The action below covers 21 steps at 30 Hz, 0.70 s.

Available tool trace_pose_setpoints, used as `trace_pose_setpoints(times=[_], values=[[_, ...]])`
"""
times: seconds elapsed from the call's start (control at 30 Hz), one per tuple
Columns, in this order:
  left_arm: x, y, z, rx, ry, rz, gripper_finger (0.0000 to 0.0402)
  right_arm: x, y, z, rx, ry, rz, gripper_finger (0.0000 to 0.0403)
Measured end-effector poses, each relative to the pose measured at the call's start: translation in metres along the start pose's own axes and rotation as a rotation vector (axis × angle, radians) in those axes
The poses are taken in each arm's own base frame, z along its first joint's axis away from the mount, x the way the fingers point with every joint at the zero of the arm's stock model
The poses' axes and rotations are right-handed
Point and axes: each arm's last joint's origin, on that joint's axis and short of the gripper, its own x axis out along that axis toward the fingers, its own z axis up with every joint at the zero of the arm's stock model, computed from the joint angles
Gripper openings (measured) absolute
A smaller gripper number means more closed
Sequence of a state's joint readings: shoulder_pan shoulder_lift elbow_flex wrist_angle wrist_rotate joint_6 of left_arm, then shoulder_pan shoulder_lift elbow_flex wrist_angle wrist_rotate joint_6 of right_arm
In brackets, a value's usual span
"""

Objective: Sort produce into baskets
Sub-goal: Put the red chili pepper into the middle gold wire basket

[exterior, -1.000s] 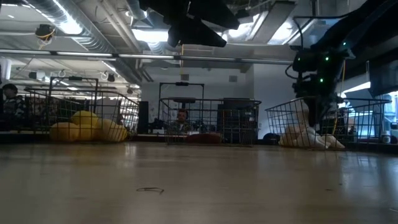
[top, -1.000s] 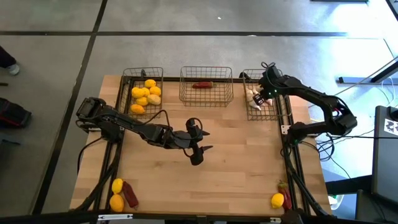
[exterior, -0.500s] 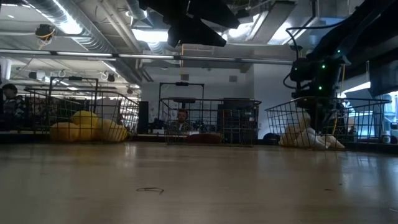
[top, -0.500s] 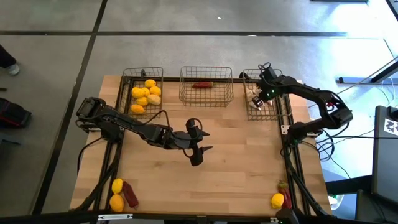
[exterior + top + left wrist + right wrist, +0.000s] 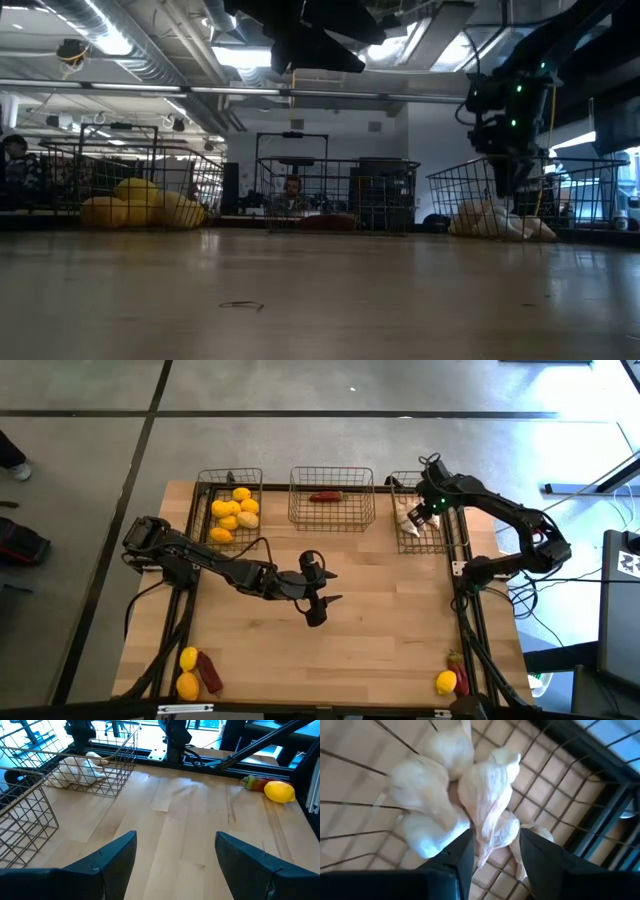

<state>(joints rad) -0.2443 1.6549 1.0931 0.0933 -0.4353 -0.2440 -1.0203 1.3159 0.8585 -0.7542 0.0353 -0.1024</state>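
Produce, sorted in part, three wire baskets in a row along the counter's [image 5: 360,600] far edge.

Left basket [image 5: 203,510]: lemons [image 5: 235,512], a heap of about six.

Middle basket [image 5: 298,510]: one red chili [image 5: 325,497].

Right basket [image 5: 400,540]: garlic bulbs [image 5: 408,517], whitish, piled together; in the low view they lie as a pale heap [image 5: 490,222] on the basket floor.

Loose on the counter, near left corner: two lemons [image 5: 188,672] with a chili [image 5: 208,671] just beside them. Near right corner: one lemon [image 5: 446,682] touching a chili [image 5: 457,663].

Right gripper [image 5: 428,507]: over the right basket, pointed down at the garlic. In its wrist view the fingers [image 5: 460,851] stand apart, one on each side of a bulb [image 5: 487,802]; whether they touch it cannot be told.

Left gripper [image 5: 318,605]: above the bare middle of the counter, fingers [image 5: 112,852] wide apart, nothing between them.
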Motion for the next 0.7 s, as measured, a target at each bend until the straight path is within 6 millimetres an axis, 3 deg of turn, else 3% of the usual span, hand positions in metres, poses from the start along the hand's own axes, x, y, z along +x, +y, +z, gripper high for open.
trace_pose_setpoints(times=[0.23, 0.47, 0.7], values=[[-0.012, -0.005, 0.004, 0.032, -0.003, -0.023, 0.0265, -0.039, 0.006, -0.004, 0.016, -0.168, 0.135, 0.0156], [-0.043, -0.014, -0.002, 0.039, 0.128, -0.044, 0.0265, -0.084, 0.043, -0.015, -0.118, -0.388, 0.314, 0.0156], [-0.075, -0.029, -0.028, -0.001, 0.361, -0.054, 0.0265, -0.117, 0.08, -0.031, -0.298, -0.556, 0.467, 0.0156]])
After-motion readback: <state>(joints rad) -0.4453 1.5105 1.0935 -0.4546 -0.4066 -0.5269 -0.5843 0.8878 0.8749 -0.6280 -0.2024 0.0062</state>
